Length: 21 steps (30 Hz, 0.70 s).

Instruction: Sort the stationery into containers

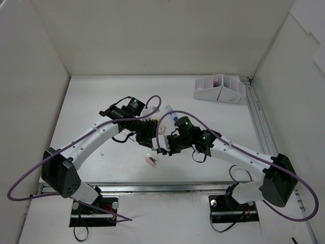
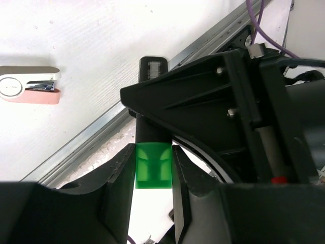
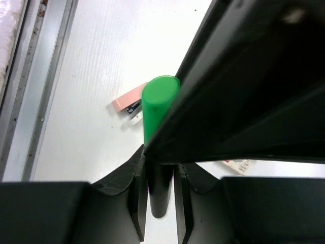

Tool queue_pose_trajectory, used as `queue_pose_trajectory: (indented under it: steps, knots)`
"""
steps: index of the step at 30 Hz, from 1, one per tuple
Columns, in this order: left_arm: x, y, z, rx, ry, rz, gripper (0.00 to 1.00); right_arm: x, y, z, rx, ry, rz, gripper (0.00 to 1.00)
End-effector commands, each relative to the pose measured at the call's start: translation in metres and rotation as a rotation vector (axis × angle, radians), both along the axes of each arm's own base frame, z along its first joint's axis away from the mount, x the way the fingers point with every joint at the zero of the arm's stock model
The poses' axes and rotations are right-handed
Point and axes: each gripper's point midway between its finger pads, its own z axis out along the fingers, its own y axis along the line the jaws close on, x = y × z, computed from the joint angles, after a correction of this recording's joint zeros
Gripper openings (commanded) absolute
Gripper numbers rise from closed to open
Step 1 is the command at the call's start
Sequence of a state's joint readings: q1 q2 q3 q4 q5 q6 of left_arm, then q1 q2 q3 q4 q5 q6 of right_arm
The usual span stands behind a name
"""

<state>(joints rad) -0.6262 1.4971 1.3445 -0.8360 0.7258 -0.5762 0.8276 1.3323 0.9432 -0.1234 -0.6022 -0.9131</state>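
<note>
A marker with a green cap [image 2: 154, 165] and a black barrel [image 3: 160, 195] is held by both grippers above the table. My left gripper [image 2: 154, 170] is shut on the green cap. My right gripper [image 3: 160, 201] is shut on the black barrel, just behind the left one. In the top view the two meet mid-table, left gripper [image 1: 151, 135] beside right gripper [image 1: 166, 144]. The white organiser [image 1: 219, 89] stands at the far right. A blue-tipped white tube [image 1: 170, 109] lies beyond the grippers.
A pink stapler [image 1: 151, 160] lies on the table just in front of the grippers, also seen as the pink stapler [image 2: 29, 85] and pink stapler [image 3: 129, 101]. A labelled eraser [image 3: 238, 165] lies under the left gripper. A metal rail [image 1: 256, 117] runs along the right side.
</note>
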Motion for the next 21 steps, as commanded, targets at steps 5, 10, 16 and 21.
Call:
queue_pose_trajectory:
  steps: [5,10,16,21]
  knots:
    - [0.008,-0.02,0.039,-0.144,-0.108,-0.033,0.29,0.013,0.02,0.039,0.161,-0.112,-0.011,0.0]
    - [0.05,0.007,0.061,-0.149,-0.286,0.128,0.81,0.058,-0.001,0.063,0.29,-0.149,-0.237,0.0]
    - [0.083,0.066,0.085,-0.254,-0.491,0.411,1.0,0.158,-0.092,0.087,0.448,-0.156,-0.761,0.0]
    - [0.107,0.117,0.069,-0.081,-0.541,0.641,0.99,0.246,-0.196,0.128,0.689,-0.141,-1.258,0.0]
